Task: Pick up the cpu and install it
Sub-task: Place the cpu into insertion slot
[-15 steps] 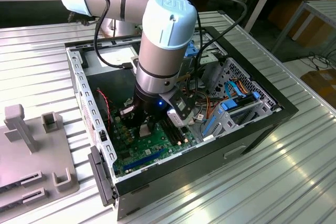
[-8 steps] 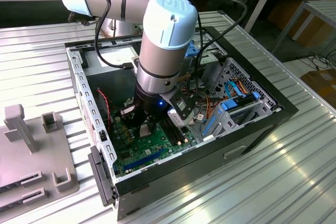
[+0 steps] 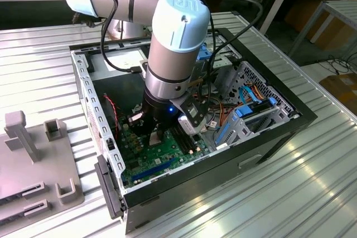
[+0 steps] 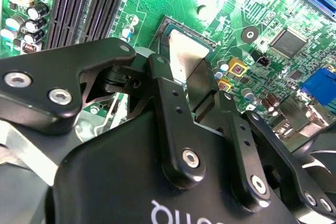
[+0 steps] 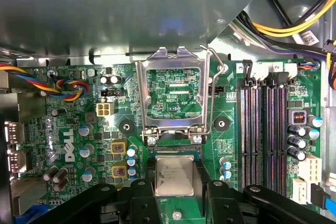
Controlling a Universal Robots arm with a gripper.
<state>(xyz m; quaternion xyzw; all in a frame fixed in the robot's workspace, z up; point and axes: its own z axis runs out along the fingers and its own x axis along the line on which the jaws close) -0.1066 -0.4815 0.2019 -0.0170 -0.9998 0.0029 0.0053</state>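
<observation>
Over the green motherboard point(image 5: 58, 129), the cpu point(image 5: 175, 174) sits between the jaws — they pinch its two edges.

i take the socket frame point(image 5: 176, 90) as my mark. it stands swung open on the motherboard point(image 5: 79, 129), which lies in the bottom of the computer case point(image 3: 290, 116). the cpu point(image 5: 175, 177) lies just beside the frame's hinge end, between the fingers of the gripper point(image 5: 175, 163), which touch two opposite edges. the memory slots point(image 5: 262, 129) run along one flank of the frame, and a wire bundle point(image 5: 68, 85) lies off the opposite flank. the case rests on the table point(image 3: 312, 193). a fixture plate point(image 3: 33, 160) lies outside the case, to the exterior view's left of the frame.
</observation>
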